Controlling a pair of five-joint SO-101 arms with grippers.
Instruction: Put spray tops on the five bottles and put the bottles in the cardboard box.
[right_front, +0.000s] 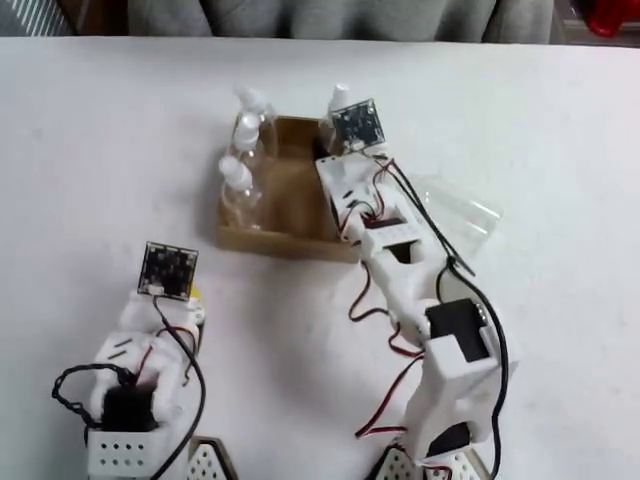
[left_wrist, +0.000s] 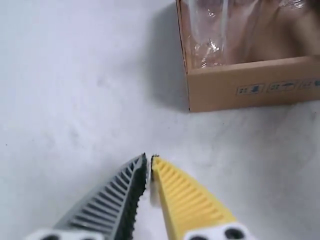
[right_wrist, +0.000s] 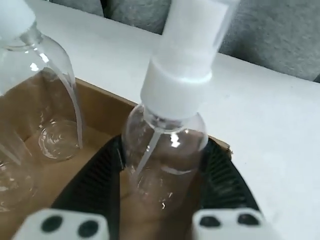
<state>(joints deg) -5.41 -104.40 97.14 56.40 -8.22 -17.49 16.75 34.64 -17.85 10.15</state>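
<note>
the right gripper (right_wrist: 164, 156) is clamped on a bottle (right_wrist: 167, 131) at the 1 o'clock corner of the box (right_front: 285, 241). it looks light, thin and slippery, so hold the round body, not the top (right_wrist: 192, 45). the left gripper (left_wrist: 149, 163), at 7 o'clock from the box, is pressed together, empty.

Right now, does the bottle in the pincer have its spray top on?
On: a white spray top caps the bottle in the right pincer.
</note>
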